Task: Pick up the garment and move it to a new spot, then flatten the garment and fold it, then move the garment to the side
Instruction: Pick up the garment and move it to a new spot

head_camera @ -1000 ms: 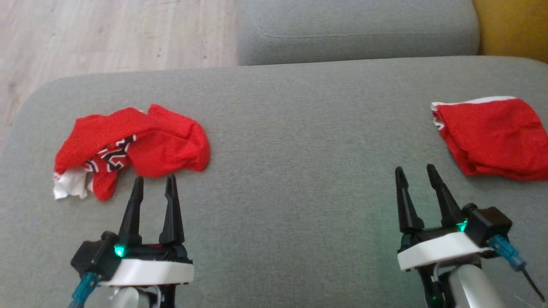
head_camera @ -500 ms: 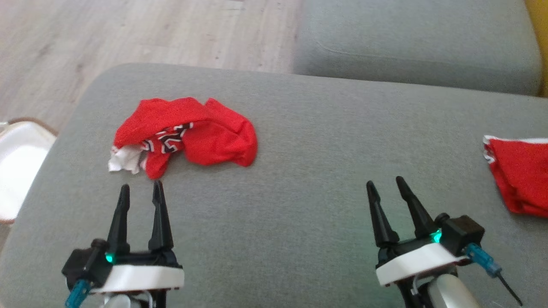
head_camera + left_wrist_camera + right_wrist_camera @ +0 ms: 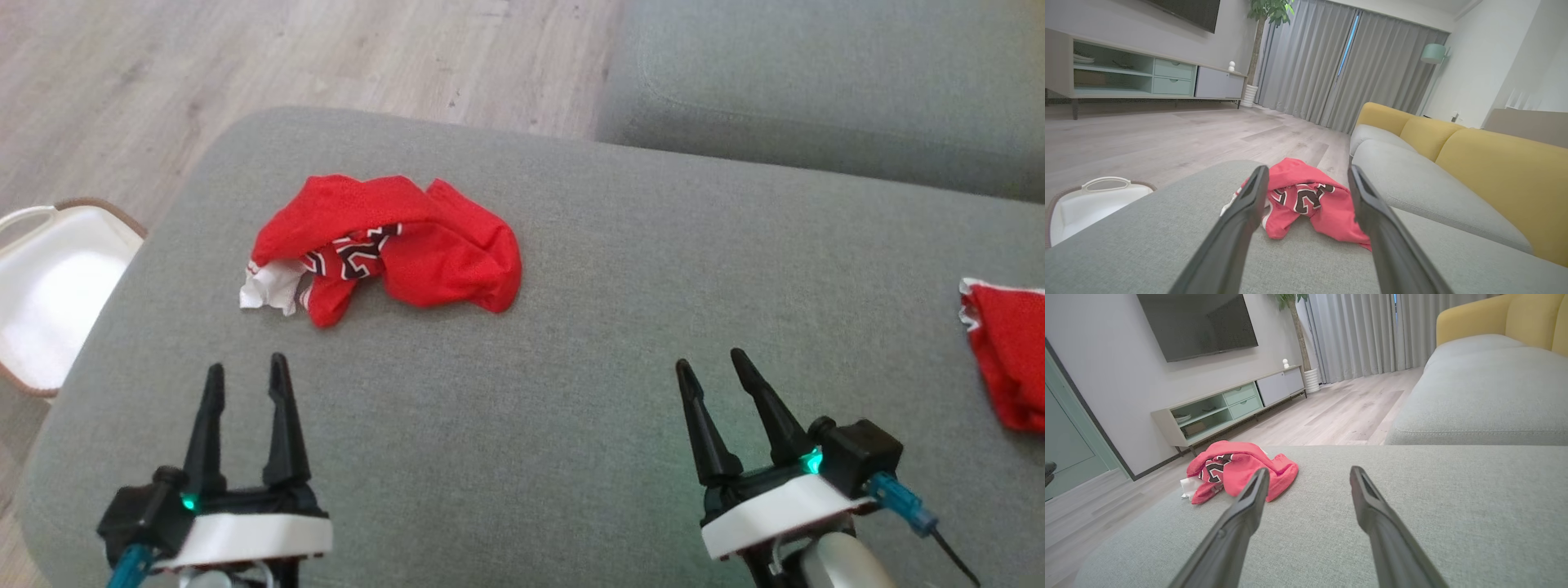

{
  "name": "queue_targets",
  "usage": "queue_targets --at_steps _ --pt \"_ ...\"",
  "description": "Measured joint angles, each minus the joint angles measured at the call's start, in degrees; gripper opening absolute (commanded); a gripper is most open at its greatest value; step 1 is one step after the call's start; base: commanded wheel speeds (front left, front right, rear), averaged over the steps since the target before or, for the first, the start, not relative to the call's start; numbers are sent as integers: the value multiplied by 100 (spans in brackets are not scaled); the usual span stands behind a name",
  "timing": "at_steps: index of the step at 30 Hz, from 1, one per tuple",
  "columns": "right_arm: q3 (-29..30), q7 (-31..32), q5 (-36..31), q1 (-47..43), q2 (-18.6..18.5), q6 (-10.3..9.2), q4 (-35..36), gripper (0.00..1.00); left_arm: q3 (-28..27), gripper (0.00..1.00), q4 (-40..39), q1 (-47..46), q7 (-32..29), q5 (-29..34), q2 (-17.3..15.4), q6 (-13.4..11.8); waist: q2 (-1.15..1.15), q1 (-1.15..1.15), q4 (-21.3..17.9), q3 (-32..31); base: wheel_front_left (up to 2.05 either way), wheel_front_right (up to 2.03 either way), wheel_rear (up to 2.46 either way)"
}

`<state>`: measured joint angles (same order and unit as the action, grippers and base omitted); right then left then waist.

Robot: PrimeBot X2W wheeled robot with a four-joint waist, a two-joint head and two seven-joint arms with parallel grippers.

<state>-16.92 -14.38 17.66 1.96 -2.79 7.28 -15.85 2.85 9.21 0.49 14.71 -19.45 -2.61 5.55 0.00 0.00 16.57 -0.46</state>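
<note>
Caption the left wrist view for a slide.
Open left end effector facing crumpled red garment on the grey cushion; white basket on the floor.

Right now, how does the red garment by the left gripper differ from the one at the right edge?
The crumpled garment is bunched in a heap; the right-edge garment lies flatter.
The crumpled garment shows black-and-white lettering and a white patch; the right-edge garment shows plain red with white trim.
The crumpled garment lies ahead of the left gripper; the right-edge garment is cut by the frame edge.
Both are red, on the grey cushion.
</note>
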Motion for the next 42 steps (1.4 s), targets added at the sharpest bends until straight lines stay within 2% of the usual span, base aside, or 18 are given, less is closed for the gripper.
queue_targets --at_steps 5,9,12,16,19,23,25,28,30,34,35,37,42 --pt "77 0 -25 9 0 0 34 100 -242 100 5 -99 0 176 4 36 0 0 -98 180 0 0 0" --pt "224 0 -167 118 0 0 127 100 -475 100 200 -672 0 428 -49 108 0 1 -228 443 0 0 0" --pt "411 0 -264 264 0 0 243 100 -488 100 590 -1328 0 553 -335 153 0 1 -338 669 0 0 0" --pt "549 0 -402 421 -1 0 344 100 -370 100 1517 -2254 -124 582 -899 158 0 2 -502 961 0 0 0" --pt "649 0 -450 517 -1 0 422 100 111 100 2203 -2905 -583 478 -1322 159 0 2 -641 1161 0 0 0" --pt "677 0 -467 664 -2 0 479 100 1271 100 2811 -3474 -1327 -74 -1741 204 0 2 -835 1410 0 0 0" --pt "684 0 -492 724 -2 0 531 100 1736 100 3033 -3612 -1536 -339 -1941 203 0 2 -926 1539 0 0 0" --pt "698 0 -516 804 -3 0 560 100 2134 100 3382 -3808 -1677 -650 -2240 203 0 2 -1051 1723 0 0 0" --pt "706 0 -525 839 -3 0 590 100 2356 100 3583 -3984 -1692 -811 -2377 203 0 2 -1125 1837 0 0 0" --pt "728 0 -565 895 -3 0 590 100 2870 100 3886 -4305 -1918 -1191 -2444 203 0 2 -1266 2009 0 0 0" --pt "750 0 -565 920 -3 0 593 100 2995 90 3900 -4339 -1973 -1301 -2448 202 0 2 -1295 2034 0 0 0" --pt "782 0 -565 929 -4 0 617 100 3205 0 3898 -4369 -1938 -1544 -2484 202 0 1 -1333 2064 0 0 0" --pt "793 0 -563 924 -4 0 606 100 3429 0 3879 -4420 -873 -1706 -2632 202 0 0 -1341 1955 0 0 0"
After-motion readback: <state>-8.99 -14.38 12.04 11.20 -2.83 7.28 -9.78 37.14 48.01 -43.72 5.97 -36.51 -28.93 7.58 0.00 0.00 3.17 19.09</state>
